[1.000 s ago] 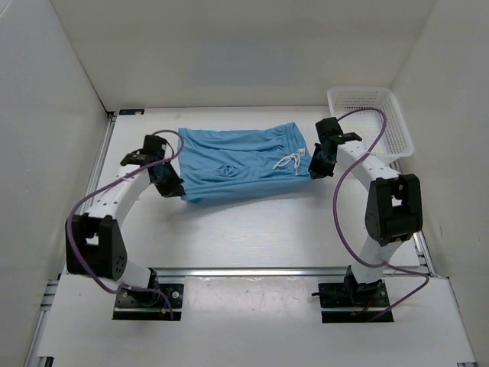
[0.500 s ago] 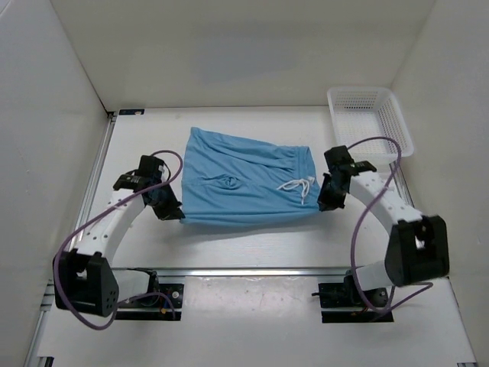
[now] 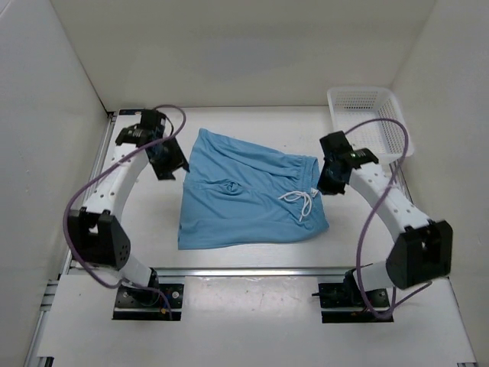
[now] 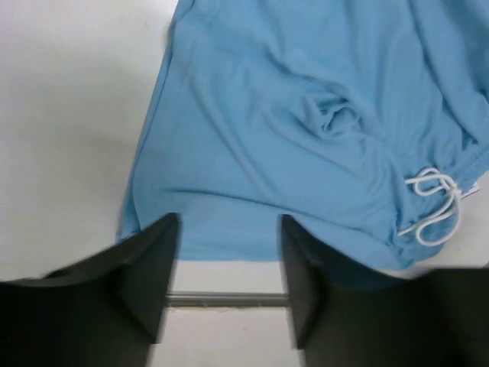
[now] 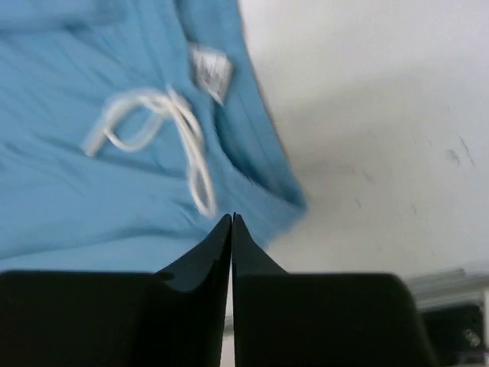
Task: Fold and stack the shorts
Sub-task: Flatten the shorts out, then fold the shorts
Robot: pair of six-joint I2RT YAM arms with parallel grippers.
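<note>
The light blue shorts (image 3: 244, 200) lie spread on the table between the arms, waistband and white drawstring (image 3: 302, 202) toward the right. My left gripper (image 3: 171, 167) hovers just off their far left corner, open and empty. In the left wrist view its two dark fingers (image 4: 149, 267) stand apart above the shorts (image 4: 290, 145), with nothing between them. My right gripper (image 3: 330, 183) sits beside the waistband's right end, shut. In the right wrist view its tips (image 5: 231, 220) are pressed together with nothing between them, over the shorts' edge (image 5: 76, 191) near the drawstring (image 5: 179, 134) and a white label (image 5: 210, 73).
A white mesh basket (image 3: 370, 118) stands at the back right corner, just behind the right arm. White walls close in the table on three sides. A metal rail (image 3: 252, 271) runs along the near edge ahead of the arm bases.
Both grippers have let go of the shorts, which now lie slack and nearer the front. The left gripper has opened and drawn back to the far left; the right has pulled slightly away.
</note>
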